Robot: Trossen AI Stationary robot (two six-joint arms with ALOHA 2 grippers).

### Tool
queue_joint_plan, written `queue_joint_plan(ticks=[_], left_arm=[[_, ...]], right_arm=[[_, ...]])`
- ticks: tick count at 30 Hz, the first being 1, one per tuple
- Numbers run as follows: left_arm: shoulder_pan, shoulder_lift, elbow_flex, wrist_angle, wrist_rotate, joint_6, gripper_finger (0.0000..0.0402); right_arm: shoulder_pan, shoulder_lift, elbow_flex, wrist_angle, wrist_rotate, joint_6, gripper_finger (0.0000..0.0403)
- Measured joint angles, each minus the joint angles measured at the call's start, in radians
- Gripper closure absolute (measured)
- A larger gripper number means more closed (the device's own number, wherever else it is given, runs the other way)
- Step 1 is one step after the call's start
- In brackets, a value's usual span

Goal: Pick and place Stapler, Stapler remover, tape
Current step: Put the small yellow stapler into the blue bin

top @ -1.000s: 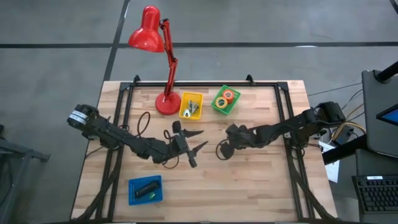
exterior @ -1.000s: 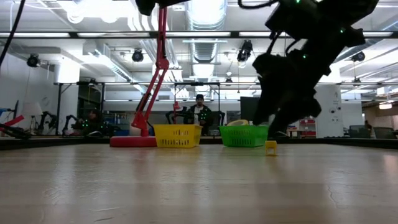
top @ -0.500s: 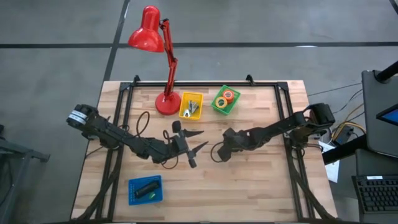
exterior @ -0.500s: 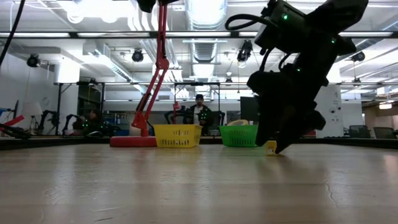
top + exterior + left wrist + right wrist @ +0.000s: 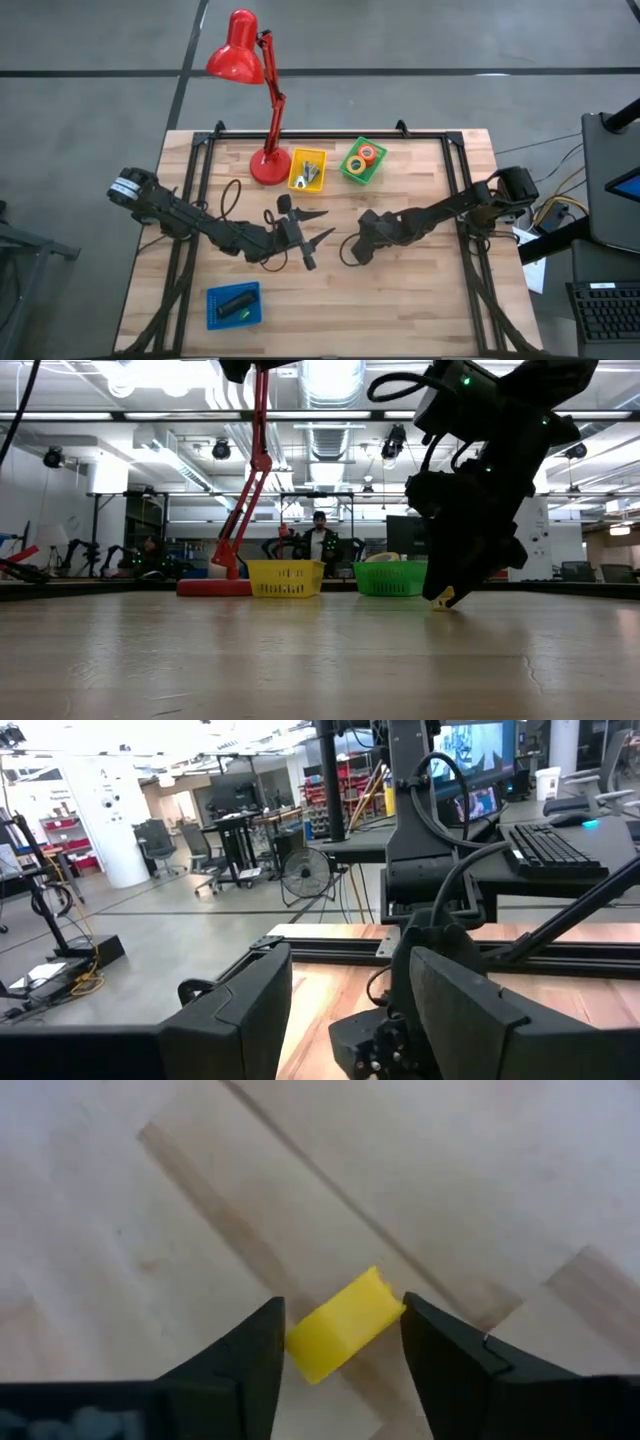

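- Right gripper (image 5: pixel 347 252): down at the wooden table (image 5: pixel 420 300) near its middle, fingers (image 5: pixel 250 1355) astride a small yellow block (image 5: pixel 345 1323), one on each flank, touching or nearly so; cannot tell whether truly pinched.
- Same yellow block (image 5: pixel 441 598) in the low view: at the tips of the dark gripper (image 5: pixel 447 592), seemingly tilted at the tabletop.
- Left gripper (image 5: pixel 312 238): just left of the table's middle, near the right one, fingers (image 5: pixel 235 1020) spread wide, nothing between them.
- Stapler (image 5: pixel 236 303): black bar lying inside the blue tray (image 5: pixel 213 312) at the near left corner, beside a small green bit (image 5: pixel 243 315).
- Tape rolls (image 5: pixel 362 157): orange and yellow-green, in the green basket (image 5: pixel 347 172) at the far edge, right of centre.
- Yellow basket (image 5: pixel 295 180): just left of the green one, holding small metallic pieces (image 5: pixel 311 172); too small to tell what exactly.
- Red desk lamp (image 5: pixel 236 48): base (image 5: pixel 267 167) on the table beside the yellow basket, head leaning out beyond the far edge.
- Low view background: seated person (image 5: pixel 320 540) far off behind the yellow basket (image 5: pixel 286 578) and green basket (image 5: pixel 391 578).
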Motion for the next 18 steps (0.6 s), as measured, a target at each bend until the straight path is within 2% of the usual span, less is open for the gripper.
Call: queue_joint_plan(ticks=[11, 18], left_arm=[[0.0, 0.001, 0.0, -0.007, 0.0, 0.002, 0.0195], [0.0, 0.001, 0.0, -0.02, 0.0, 0.0, 0.0195]], right_arm=[[0.03, 0.001, 0.031, 0.0, -0.023, -0.098, 0.0261], [0.031, 0.001, 0.054, 0.007, 0.015, -0.195, 0.028]])
